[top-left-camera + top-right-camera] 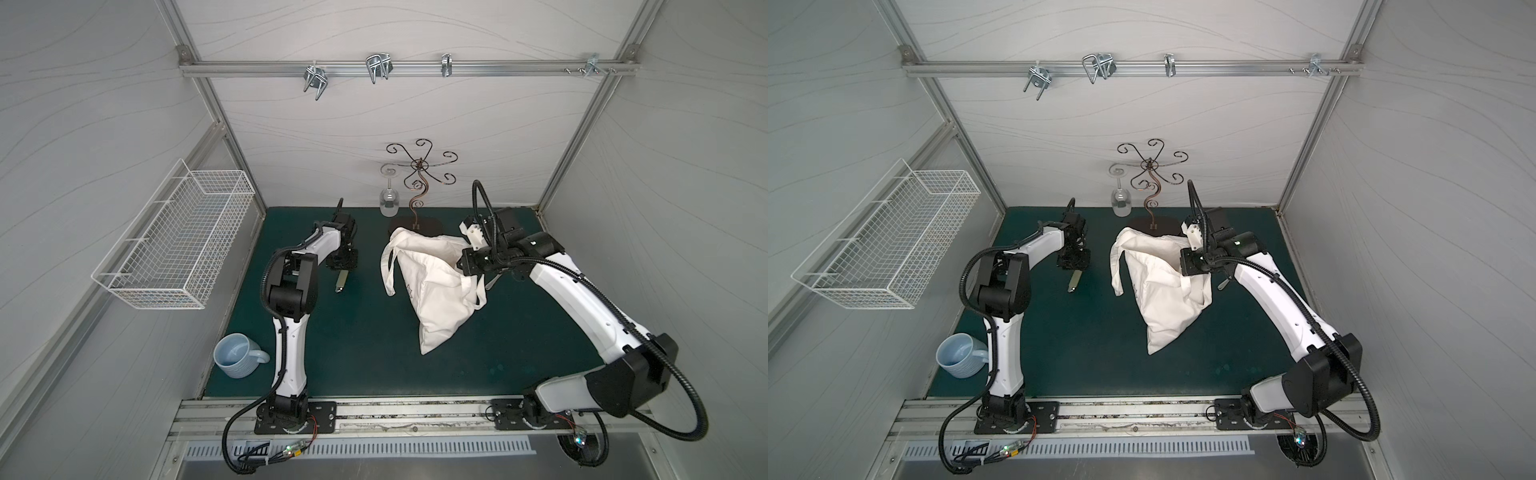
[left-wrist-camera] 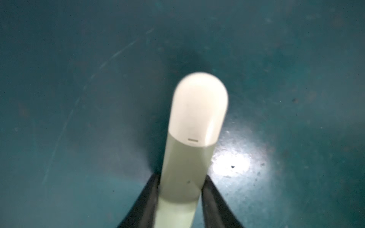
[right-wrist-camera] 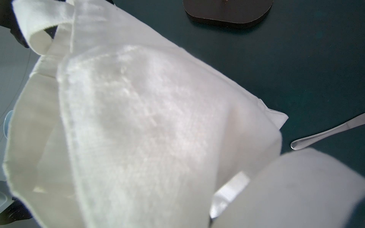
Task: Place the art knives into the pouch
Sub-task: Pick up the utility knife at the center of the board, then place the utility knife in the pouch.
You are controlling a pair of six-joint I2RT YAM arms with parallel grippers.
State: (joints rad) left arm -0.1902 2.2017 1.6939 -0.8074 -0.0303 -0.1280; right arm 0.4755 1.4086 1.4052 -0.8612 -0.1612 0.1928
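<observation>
The art knife (image 1: 340, 283) (image 1: 1074, 281) is a pale cream-green stick with a rounded cap, lying on the green mat at the left. In the left wrist view my left gripper (image 2: 181, 176) has both dark fingers against the sides of the art knife (image 2: 195, 122). From above, the left gripper (image 1: 343, 266) stands over the knife's far end. The pouch (image 1: 432, 291) (image 1: 1163, 299) is an off-white tote at centre right. My right gripper (image 1: 460, 264) is shut on its raised upper edge. Pouch cloth (image 3: 148, 118) fills the right wrist view and hides the fingers.
A white wire basket (image 1: 174, 245) hangs on the left wall. A blue mug (image 1: 237, 355) stands at the front left. A wire rack (image 1: 419, 183) with a hanging wine glass (image 1: 388, 199) stands behind the pouch. A metal spoon handle (image 3: 325, 132) lies beside the pouch.
</observation>
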